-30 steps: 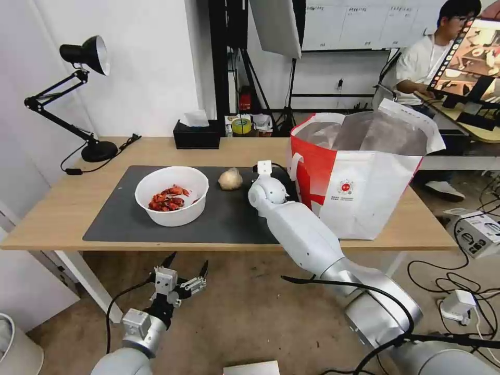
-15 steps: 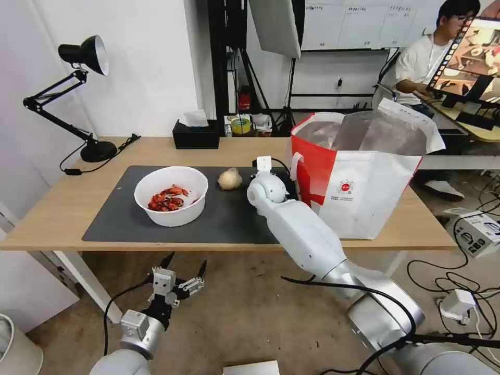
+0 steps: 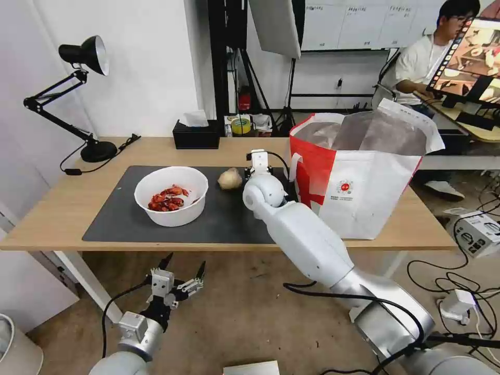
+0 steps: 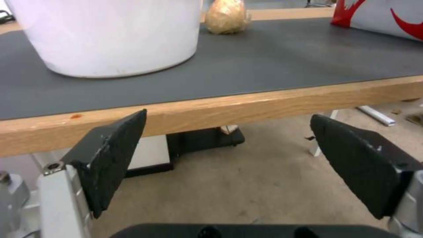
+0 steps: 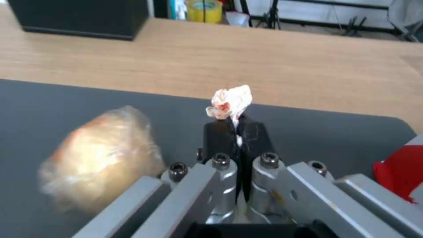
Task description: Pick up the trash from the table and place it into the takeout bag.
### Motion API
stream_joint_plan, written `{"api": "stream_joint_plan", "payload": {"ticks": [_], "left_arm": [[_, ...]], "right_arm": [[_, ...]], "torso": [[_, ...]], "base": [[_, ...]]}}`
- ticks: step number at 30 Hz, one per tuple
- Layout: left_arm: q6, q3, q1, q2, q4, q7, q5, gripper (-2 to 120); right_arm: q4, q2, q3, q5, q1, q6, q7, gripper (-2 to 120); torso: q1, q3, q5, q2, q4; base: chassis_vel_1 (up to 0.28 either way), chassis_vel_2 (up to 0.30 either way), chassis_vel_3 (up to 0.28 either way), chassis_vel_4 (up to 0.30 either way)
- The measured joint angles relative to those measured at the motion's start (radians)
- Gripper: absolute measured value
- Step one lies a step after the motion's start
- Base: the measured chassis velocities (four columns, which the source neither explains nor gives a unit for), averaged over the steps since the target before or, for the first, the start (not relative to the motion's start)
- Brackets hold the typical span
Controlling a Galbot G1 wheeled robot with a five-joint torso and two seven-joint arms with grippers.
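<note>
Space just in front of the desk's front edge is where the left gripper is hanging idle, its black ribbed pads spread wide and holding nothing. Past it, the table is showing a pale wood edge around a matte dark mat, on which the white bowl, smooth-walled and round, is sitting with red shells inside. Beyond that, the right gripper is hovering over the mat between the beige wrapped ball and the takeout bag, its fingers pressed together on the tissue, a crumpled white wad with reddish stains. The wad is soft and only pinched at one end, so the carry probably calls for a firm, steady squeeze, a lift clearing the bag's stiff rim, and release well over the silver foil opening, not near its edge.
</note>
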Motion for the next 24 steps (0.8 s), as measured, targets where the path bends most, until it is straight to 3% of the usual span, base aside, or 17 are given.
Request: {"api": "stream_joint_plan", "payload": {"ticks": [24], "left_arm": [[-0.024,-0.083,0.116,-0.067,-0.046,0.006,0.048,100]], "right_arm": [[0.424,-0.143,-0.072,-0.011,-0.137,-0.018,0.013,0]], "torso": [[0.0,0.0,0.0001,0.0,0.0]], "base": [[0.0,0.0,0.0,0.0]]}}
